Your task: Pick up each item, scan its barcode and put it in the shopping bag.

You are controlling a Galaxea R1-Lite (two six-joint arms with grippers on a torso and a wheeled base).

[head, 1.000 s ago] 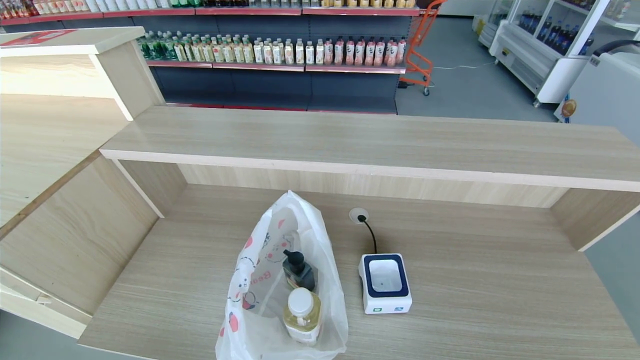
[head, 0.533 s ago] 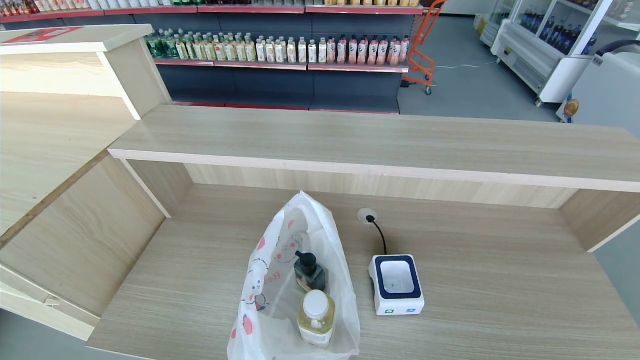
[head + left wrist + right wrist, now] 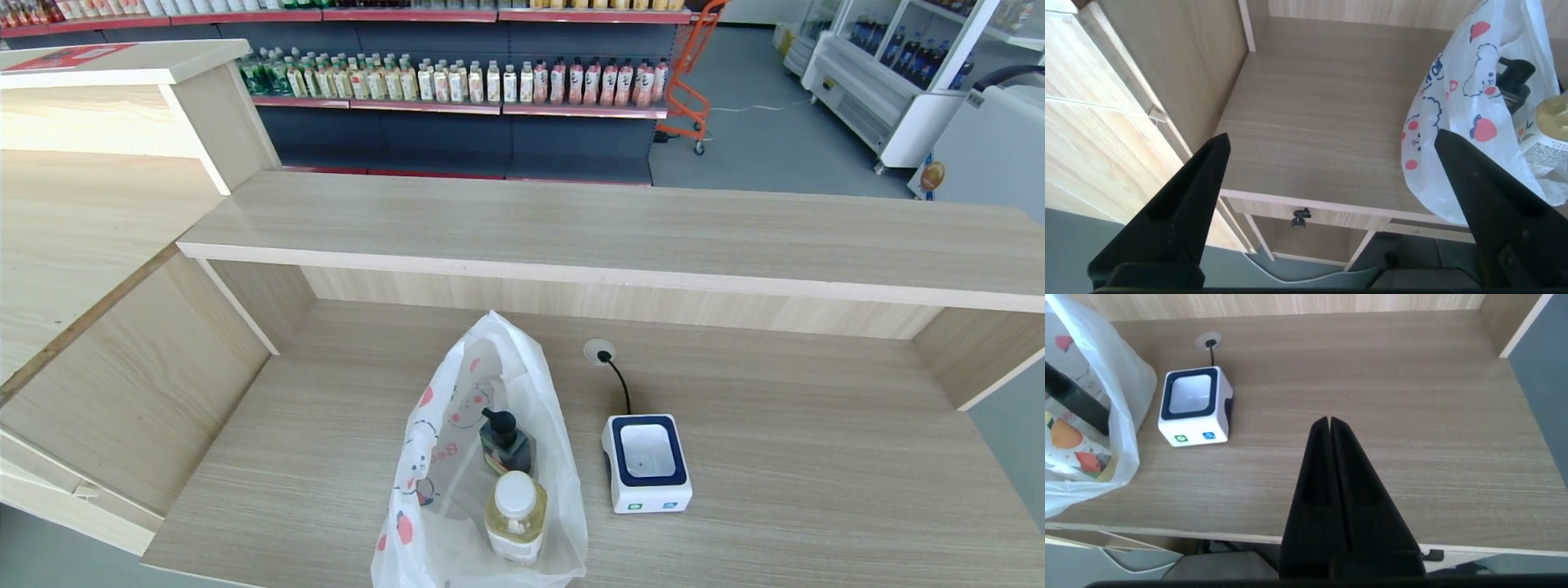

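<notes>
Left gripper (image 3: pixel 1333 139) is held with its fingers spread wide and nothing between them, above the near edge of the counter (image 3: pixel 816 474), to the left of the bag (image 3: pixel 424 465). Right gripper (image 3: pixel 1328 423) is held with its fingers pressed together on nothing, above the near edge to the right of the scanner (image 3: pixel 647 461).

The bag is stood on the counter just beside the scanner, its mouth open upward. Inside it a pump bottle (image 3: pixel 506 445) is stood upright, and a yellow bottle (image 3: pixel 516 518) is set nearer the robot, touching or almost touching it.

From this layout the bagging is judged to be done or nearly so, and the step in hand is taken to be holding both arms clear. For that to be done well, the arms should be kept away from the bag's thin wall, which could be snagged and pulled over with the bottles. The cable (image 3: pixel 620 384) behind the scanner should not be caught either. Should another item be offered, the spread left gripper is the better placed to take it. Its barcode should be turned squarely to the scanner's window. It should then be lowered through the bag's mouth beside the bottles, not dropped on them.

Counted: two bottles, one bag, one scanner, one cable, two grippers.
</notes>
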